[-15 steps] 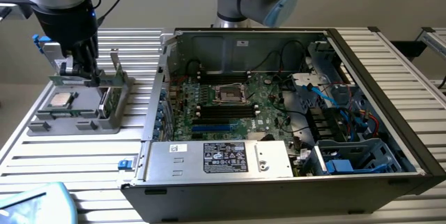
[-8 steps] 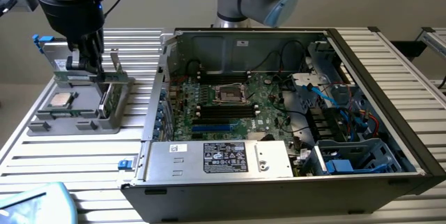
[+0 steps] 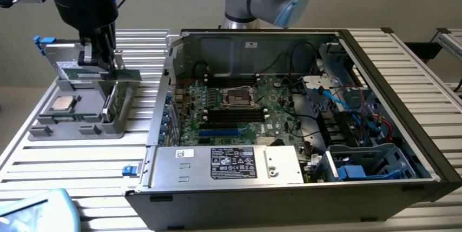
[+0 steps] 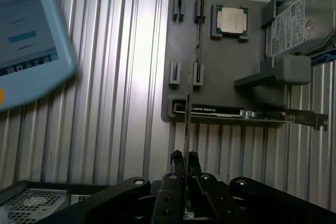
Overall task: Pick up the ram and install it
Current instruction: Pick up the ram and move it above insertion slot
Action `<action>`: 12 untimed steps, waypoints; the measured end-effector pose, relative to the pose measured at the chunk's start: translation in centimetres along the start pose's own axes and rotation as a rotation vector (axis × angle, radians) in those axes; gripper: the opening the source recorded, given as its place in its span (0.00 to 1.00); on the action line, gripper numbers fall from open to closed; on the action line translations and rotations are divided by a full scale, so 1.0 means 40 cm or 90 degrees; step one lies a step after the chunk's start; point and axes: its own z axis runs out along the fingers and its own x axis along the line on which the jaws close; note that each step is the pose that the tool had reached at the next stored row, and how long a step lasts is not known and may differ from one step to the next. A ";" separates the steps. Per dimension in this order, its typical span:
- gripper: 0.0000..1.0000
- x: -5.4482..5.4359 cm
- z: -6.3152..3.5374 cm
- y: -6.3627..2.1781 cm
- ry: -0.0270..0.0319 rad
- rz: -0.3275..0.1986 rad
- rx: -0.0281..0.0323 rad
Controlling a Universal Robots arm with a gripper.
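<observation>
The slatted table bears a grey holder (exterior view's left) and an open computer case.

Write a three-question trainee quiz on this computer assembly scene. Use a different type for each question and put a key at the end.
1. True or false: the gripper is shut on the ram.
2. Multiple choice: where does the silver processor chip lie?
A) in the motherboard socket
B) on the gray holder tray
C) on top of the power supply
3. Fill in the blank: the computer case lies on the table with its side panel ____ (on/off), so the motherboard is exposed.

Key: 1 true; 2 B; 3 off.
</observation>
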 end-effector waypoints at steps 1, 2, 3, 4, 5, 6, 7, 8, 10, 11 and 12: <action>0.14 0.000 -0.005 -0.005 0.0001 0.000 0.0002; 0.14 0.001 -0.009 -0.010 0.0001 0.000 0.0004; 0.14 0.001 -0.014 -0.015 0.0001 0.000 0.0006; 0.14 0.001 -0.019 -0.021 0.0002 0.000 0.0009; 0.14 0.001 -0.023 -0.026 0.0001 0.000 0.0012; 0.14 0.002 -0.027 -0.031 0.0001 0.000 0.0015; 0.14 0.002 -0.030 -0.037 0.0002 0.000 0.0018; 0.14 0.002 -0.033 -0.044 0.0002 0.000 0.0022; 0.14 0.003 -0.038 -0.057 0.0003 0.000 0.0029; 0.14 0.004 -0.040 -0.064 0.0003 0.000 0.0032; 0.14 0.004 -0.043 -0.070 0.0002 0.000 0.0036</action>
